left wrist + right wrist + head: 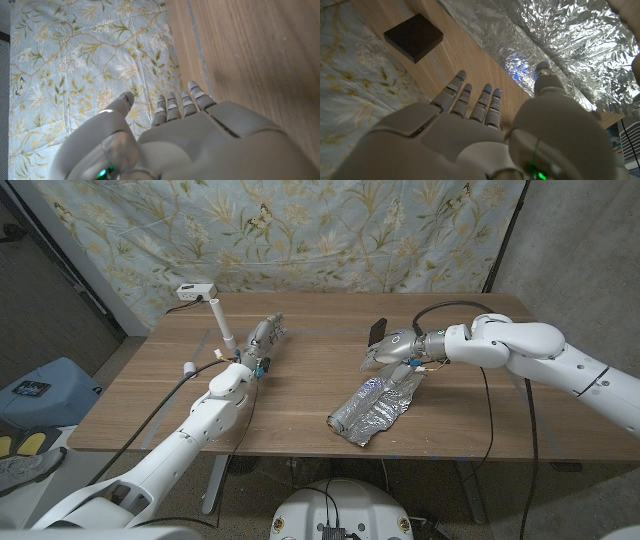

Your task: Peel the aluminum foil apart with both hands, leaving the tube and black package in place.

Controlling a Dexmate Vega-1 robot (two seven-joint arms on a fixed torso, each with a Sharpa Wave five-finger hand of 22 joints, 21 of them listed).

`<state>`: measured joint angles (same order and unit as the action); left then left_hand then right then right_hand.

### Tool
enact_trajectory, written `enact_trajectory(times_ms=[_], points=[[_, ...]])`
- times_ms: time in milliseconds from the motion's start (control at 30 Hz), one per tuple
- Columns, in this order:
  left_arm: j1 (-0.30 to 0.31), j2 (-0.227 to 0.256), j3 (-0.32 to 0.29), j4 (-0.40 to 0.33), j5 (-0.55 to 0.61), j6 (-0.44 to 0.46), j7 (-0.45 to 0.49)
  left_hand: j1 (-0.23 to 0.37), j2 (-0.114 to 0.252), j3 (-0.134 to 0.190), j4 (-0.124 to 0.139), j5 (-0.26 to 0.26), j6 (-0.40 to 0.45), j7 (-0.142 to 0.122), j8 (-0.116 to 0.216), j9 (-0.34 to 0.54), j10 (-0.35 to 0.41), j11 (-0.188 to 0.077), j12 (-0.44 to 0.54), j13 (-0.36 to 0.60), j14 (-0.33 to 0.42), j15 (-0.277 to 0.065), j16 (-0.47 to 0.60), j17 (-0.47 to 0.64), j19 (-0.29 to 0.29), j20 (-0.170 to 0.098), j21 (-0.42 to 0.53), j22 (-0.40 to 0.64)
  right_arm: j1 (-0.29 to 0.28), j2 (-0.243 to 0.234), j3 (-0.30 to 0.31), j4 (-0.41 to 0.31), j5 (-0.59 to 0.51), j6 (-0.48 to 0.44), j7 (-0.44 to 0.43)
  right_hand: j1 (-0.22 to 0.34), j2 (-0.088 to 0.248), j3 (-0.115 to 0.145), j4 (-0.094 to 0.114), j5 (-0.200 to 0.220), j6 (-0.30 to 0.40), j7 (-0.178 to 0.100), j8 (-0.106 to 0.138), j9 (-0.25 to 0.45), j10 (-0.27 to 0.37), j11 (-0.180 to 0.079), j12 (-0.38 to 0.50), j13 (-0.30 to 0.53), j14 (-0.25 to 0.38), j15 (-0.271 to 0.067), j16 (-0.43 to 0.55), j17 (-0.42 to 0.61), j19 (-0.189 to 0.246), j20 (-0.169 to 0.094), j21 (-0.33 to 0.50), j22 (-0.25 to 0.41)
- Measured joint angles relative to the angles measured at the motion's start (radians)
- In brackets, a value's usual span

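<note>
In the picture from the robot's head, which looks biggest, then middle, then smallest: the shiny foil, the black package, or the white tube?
1. Foil, clearly the largest.
2. White tube, long but thin.
3. Black package, the smallest.

The tube and package sit farther from the camera than the foil, so they may look a little smaller than they are.

We are seeing bare wood lying open between the left hand [262, 338] and the crumpled aluminum foil [377, 408], so a hand could be passing across the middle of the wooden table [310, 395] unhindered. The black package [377, 330] is standing just beyond the right hand [388, 350], crowding the far side there. A white tube [223, 326] is standing close beside the left hand, narrowing that flank.
</note>
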<state>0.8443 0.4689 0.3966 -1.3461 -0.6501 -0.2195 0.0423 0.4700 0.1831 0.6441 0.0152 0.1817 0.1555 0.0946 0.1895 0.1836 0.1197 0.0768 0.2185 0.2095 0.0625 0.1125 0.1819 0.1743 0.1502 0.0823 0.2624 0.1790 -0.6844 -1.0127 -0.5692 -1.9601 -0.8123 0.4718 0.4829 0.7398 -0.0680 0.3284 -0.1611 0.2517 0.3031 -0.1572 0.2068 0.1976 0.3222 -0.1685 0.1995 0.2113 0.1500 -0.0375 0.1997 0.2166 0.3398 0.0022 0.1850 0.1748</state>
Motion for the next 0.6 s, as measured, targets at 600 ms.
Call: enact_trajectory(times_ms=[600], points=[[0.011,0.019,-0.011,-0.021,-0.003,-0.001,0.0,0.0,0.0,0.004,-0.004,0.0,0.0,0.0,0.0,0.0,0.0,0.0,0.0,0.0,0.0,0.0,0.0,0.0,0.0,0.0,-0.004,0.0,0.024,0.037,-0.046,0.033,-0.016,0.004,0.021,0.004,-0.004,0.0,0.0,0.007,-0.018,0.004,-0.008,-0.002,-0.02,-0.005,-0.008,0.0,-0.018,0.001,0.0,0.0,-0.016,0.005,0.0,0.0]])
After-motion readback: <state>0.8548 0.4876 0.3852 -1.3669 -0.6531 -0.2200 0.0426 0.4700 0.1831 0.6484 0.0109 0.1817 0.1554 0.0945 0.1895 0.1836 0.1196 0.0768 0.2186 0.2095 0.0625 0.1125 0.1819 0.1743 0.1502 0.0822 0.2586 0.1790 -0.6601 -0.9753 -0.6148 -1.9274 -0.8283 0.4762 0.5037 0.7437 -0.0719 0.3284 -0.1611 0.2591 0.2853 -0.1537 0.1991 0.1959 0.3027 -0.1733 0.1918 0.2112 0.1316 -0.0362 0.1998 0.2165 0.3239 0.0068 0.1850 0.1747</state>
